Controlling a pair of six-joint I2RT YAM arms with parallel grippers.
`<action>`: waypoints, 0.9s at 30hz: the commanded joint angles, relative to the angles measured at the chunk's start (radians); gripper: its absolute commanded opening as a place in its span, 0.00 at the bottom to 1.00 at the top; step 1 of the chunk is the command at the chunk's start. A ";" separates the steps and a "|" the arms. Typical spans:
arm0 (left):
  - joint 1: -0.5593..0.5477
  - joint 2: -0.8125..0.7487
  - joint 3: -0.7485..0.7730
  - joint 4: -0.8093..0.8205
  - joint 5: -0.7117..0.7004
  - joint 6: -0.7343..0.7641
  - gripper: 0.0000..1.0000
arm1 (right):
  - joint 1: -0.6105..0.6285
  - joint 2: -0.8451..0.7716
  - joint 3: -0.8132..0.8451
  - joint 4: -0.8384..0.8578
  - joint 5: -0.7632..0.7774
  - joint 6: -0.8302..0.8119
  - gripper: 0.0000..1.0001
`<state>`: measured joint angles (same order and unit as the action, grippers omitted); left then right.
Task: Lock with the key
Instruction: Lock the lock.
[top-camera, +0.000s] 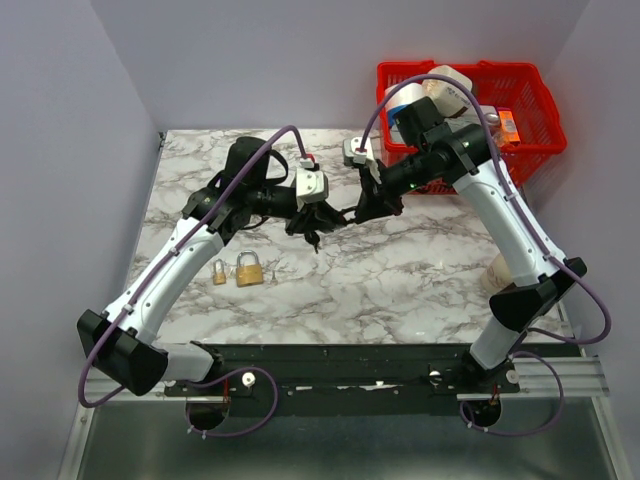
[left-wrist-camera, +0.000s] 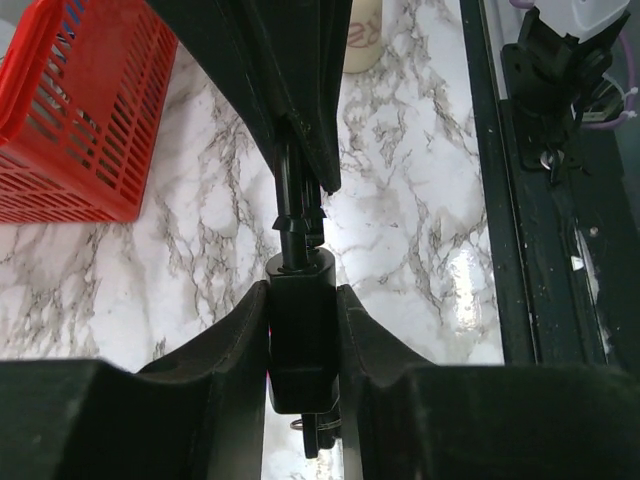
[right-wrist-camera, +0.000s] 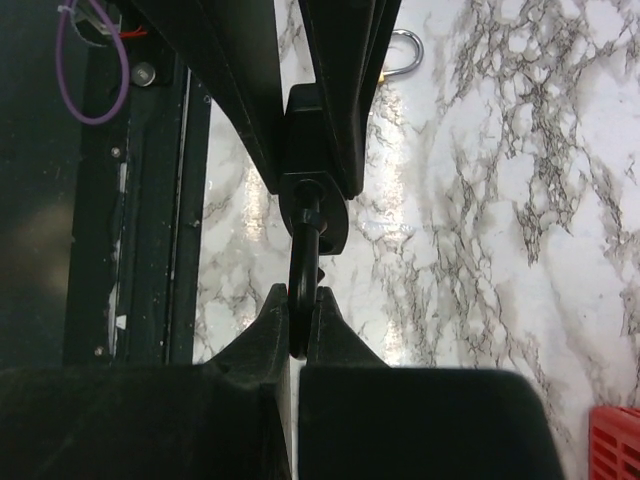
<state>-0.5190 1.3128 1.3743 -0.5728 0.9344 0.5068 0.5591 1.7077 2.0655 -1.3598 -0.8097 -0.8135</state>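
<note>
White left arm (top-camera: 170, 265) and right arm (top-camera: 515, 225), black at the joints
Glossy white shells between chunky black elbow and wrist housings, purple cables (top-camera: 82, 375) looped along each, matte black wedge-shaped fingers (left-wrist-camera: 150, 420), bases fixed to a black rail (top-camera: 350, 385) with silver screws

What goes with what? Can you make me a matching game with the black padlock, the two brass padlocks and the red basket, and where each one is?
Things:
1. black padlock
2. brass padlocks
3. red basket

Places:
A. lying side by side on the table
B. at the far right corner, with things inside
C. gripped by the left fingers and the right fingers

Pairs: 1-C, 2-A, 3-B
</note>
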 joint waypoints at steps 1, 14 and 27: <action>-0.007 0.003 0.000 0.025 0.010 -0.025 0.04 | 0.007 -0.011 0.054 0.027 -0.037 0.022 0.01; 0.177 -0.047 -0.149 0.826 0.098 -0.813 0.00 | -0.095 -0.066 0.009 0.321 -0.083 0.364 0.99; 0.208 -0.047 -0.188 1.183 -0.402 -1.410 0.00 | -0.142 -0.295 -0.514 1.143 -0.046 1.028 0.89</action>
<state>-0.3164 1.2972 1.1793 0.4255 0.7734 -0.6659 0.4110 1.4475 1.6421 -0.5663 -0.8818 -0.0544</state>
